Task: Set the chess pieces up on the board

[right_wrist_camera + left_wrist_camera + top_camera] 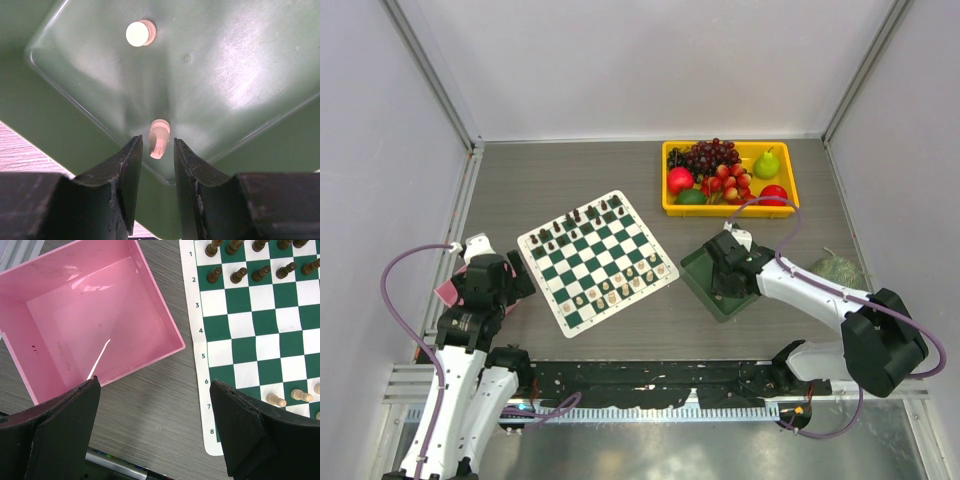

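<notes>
Board: dk green & white checks w/ white border; chess pieces cream, other pieces dk brown. Box is pink, tray dk green, fruit bin yellow w/ purple grapes, red apples, green pear. Tabletop grey w/ wood-grain streaks.

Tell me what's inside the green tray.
Two cream pieces show in the tray: one farther back, one between the right gripper's jaws. The gripper covers its back and right part.
</notes>
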`<state>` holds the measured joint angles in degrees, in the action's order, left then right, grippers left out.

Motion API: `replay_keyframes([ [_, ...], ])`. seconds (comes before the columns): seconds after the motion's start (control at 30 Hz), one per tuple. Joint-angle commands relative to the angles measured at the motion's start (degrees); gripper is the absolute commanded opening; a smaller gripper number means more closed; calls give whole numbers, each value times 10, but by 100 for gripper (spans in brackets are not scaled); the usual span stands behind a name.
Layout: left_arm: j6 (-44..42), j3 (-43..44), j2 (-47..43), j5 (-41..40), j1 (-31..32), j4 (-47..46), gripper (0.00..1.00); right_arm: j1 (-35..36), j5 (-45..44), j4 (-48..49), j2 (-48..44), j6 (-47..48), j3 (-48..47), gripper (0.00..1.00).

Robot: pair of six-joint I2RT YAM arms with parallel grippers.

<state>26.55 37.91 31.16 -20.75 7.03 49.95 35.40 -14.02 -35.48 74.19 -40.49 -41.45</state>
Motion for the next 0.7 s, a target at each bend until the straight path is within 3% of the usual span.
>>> replay_keyframes([
  [0.0,-5,7,0,2,-3,-21,99,8,-8,-3,-9,-10,-6,36],
  [0.67,-5,8,-1,3,-3,-21,99,28,-56,-3,-11,-11,-12,32],
])
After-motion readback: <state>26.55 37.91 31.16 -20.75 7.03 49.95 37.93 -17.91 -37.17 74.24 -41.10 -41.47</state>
